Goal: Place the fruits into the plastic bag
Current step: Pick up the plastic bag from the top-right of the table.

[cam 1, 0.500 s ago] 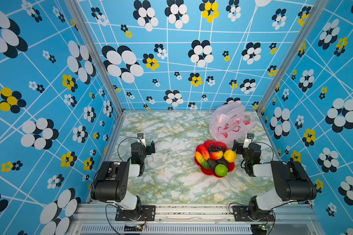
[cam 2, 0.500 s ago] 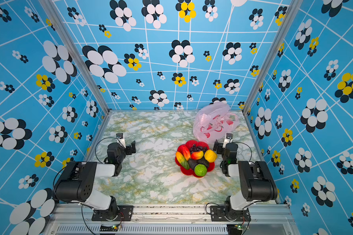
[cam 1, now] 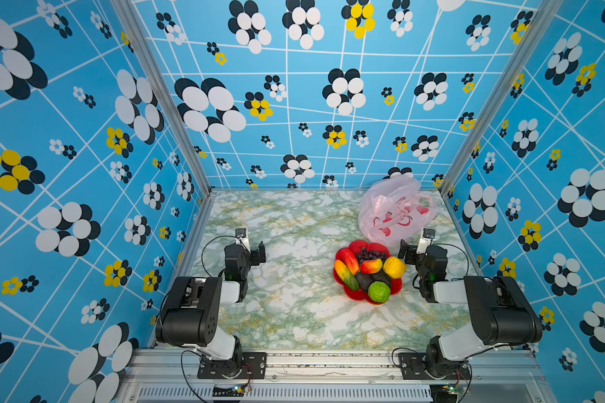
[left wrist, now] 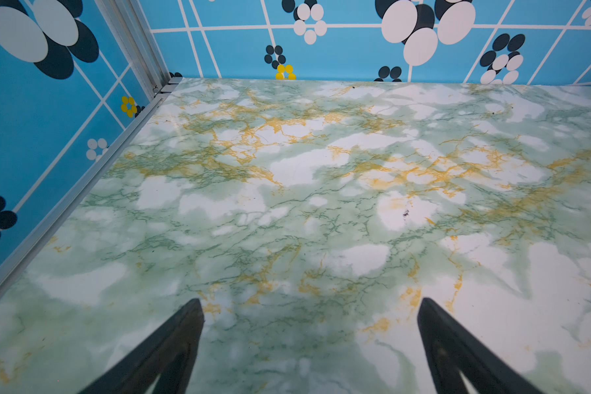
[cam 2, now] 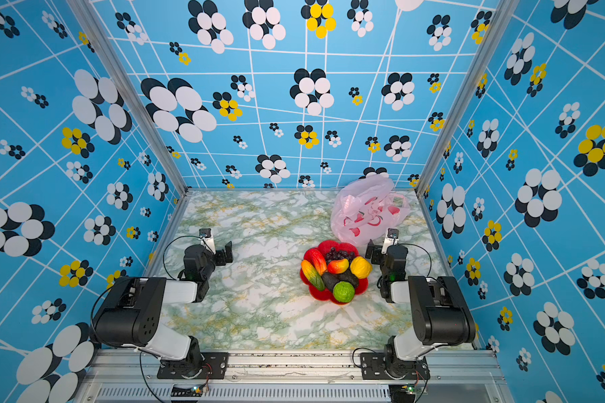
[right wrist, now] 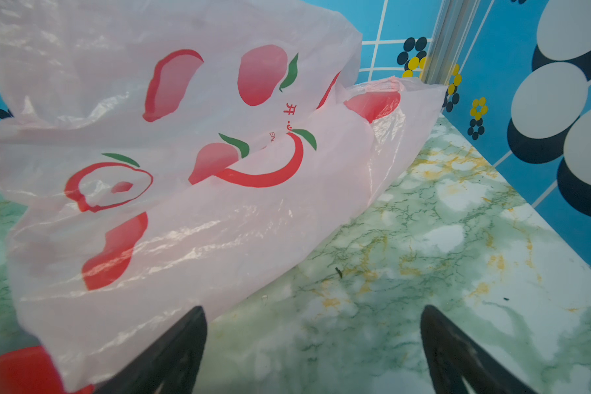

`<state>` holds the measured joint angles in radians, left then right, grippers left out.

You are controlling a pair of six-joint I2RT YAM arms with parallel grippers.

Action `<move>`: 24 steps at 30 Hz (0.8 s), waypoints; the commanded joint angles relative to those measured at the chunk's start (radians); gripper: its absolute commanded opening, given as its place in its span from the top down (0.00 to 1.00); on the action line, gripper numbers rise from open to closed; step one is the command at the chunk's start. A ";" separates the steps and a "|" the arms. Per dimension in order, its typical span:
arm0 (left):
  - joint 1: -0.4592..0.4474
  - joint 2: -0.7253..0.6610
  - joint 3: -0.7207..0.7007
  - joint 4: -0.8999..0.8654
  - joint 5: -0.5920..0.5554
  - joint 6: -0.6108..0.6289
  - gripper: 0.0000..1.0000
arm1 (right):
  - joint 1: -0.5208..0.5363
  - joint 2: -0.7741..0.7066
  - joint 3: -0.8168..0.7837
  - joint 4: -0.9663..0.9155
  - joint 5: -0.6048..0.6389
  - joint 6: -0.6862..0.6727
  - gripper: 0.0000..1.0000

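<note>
Your fruits (cam 1: 367,272) are all in a pile on a red plate (cam 1: 352,297) shaped like a flower. The plate sits on the right half of the green and white table (cam 1: 294,307). In both top views you can see a bumpy green ball (cam 1: 379,291) at the front of the pile. Two dark ones (cam 1: 364,281) lie just behind it. A yellow one (cam 1: 394,267) is on the right, purple grapes (cam 1: 371,255) are at the back, and the red and striped ones are on the left.

The plastic bag (cam 1: 395,209) lies behind the plate, near the far right corner. It is thin, pink and crinkly, with red pictures on it. Its near edge reaches the back rim of the plate. No fruit shows inside it.

Your right gripper (right wrist: 313,310) is low, just to the right of the plate and close to the bag. Its fingers (right wrist: 174,351) are spread wide. Mostly bare table lies between them, and one fingertip is right by the bag's edge.

Your left gripper (left wrist: 309,303) is over on the left side of the table, well apart from the fruits and the bag. Its fingers are spread wide too and hold nothing.
</note>
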<state>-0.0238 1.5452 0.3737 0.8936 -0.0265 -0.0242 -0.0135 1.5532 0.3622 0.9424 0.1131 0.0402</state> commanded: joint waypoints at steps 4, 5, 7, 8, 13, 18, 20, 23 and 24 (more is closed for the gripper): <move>0.008 -0.006 0.011 0.004 0.006 0.009 0.01 | 0.007 0.002 0.020 -0.014 -0.015 -0.001 0.01; 0.010 -0.006 0.011 0.003 0.007 0.009 0.01 | 0.007 0.002 0.017 -0.016 -0.017 0.000 0.01; 0.008 -0.005 0.014 -0.004 0.001 0.010 0.01 | 0.007 0.001 0.020 -0.019 -0.018 -0.001 0.01; 0.007 -0.007 0.014 -0.004 -0.001 0.010 0.01 | 0.006 0.001 0.019 -0.019 -0.019 0.000 0.01; 0.008 -0.019 0.022 -0.025 -0.016 0.003 0.01 | 0.004 -0.022 0.019 -0.032 0.049 0.036 0.01; 0.017 -0.091 0.069 -0.177 -0.070 -0.029 0.01 | -0.005 -0.061 -0.001 -0.032 0.083 0.050 0.01; 0.018 -0.139 0.133 -0.338 -0.110 -0.053 0.01 | -0.004 -0.099 -0.003 -0.060 0.119 0.062 0.01; 0.017 -0.185 0.329 -0.745 -0.189 -0.154 0.01 | -0.005 -0.217 0.031 -0.223 0.250 0.107 0.01; 0.018 -0.186 0.413 -0.876 -0.183 -0.180 0.01 | -0.005 -0.263 0.055 -0.315 0.289 0.129 0.01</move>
<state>-0.0132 1.3994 0.6273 0.4011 -0.1387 -0.1081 -0.0147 1.3819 0.3664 0.8032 0.2577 0.1074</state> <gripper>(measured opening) 0.989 0.995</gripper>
